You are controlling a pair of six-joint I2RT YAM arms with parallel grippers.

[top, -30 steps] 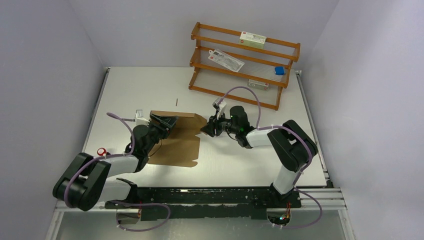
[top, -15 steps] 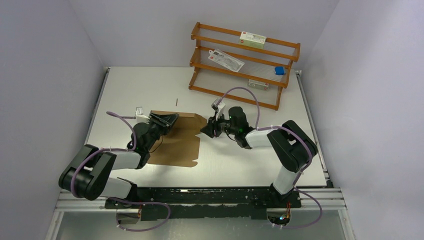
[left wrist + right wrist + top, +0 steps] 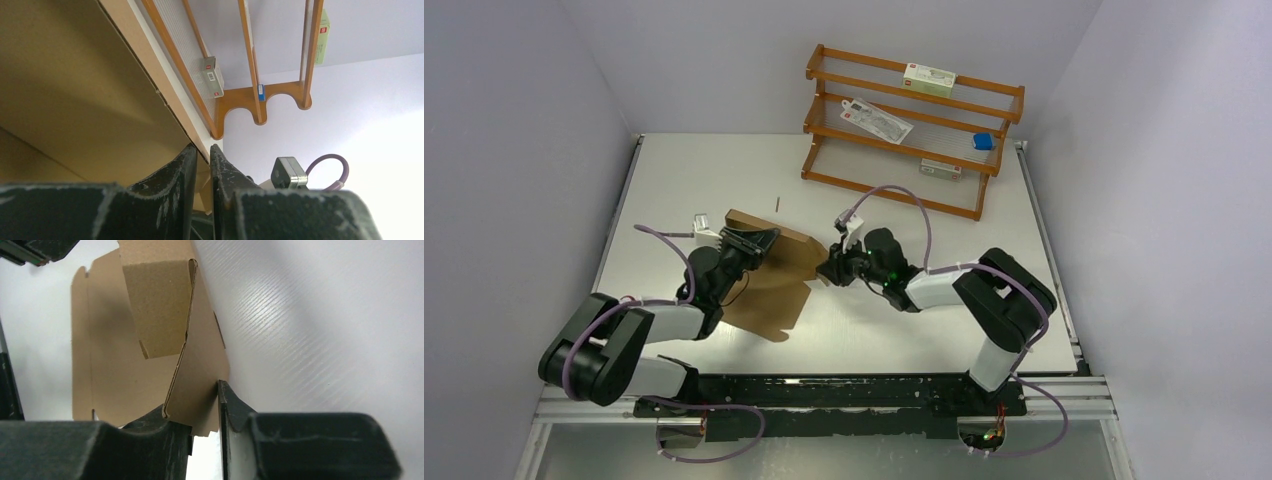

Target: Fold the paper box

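While left fingers and right fingers clamp the paper box, rack holding carton

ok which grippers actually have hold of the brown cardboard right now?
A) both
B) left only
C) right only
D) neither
A: each wrist view shows an edge of the paper box pinched between that arm's fingers, the left gripper on its far edge and the right gripper on a side flap.
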